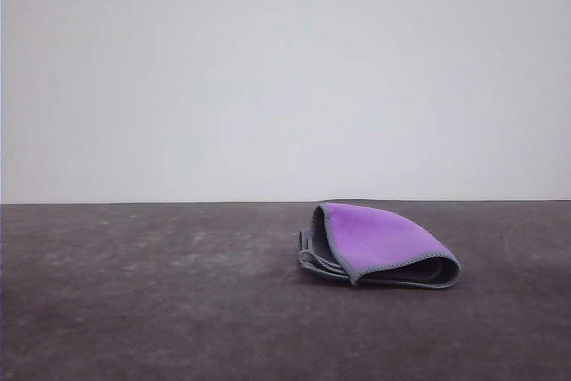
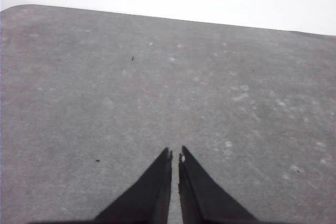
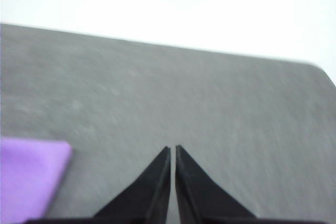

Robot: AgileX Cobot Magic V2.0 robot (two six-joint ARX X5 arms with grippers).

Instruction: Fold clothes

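Note:
The clothes [image 1: 379, 244] lie folded on the dark grey table [image 1: 161, 292], right of centre in the front view, purple face up with grey stitched edging and grey layers showing at the open side. A purple corner of the clothes [image 3: 29, 177] appears in the right wrist view, off to one side of my right gripper [image 3: 172, 148], which is shut with nothing between its fingers and hangs above bare table. My left gripper [image 2: 175, 153] is shut too, empty, over bare table surface.
The table [image 2: 105, 77] is a speckled grey mat with a rounded far corner. A plain white wall [image 1: 285, 69] stands behind its far edge.

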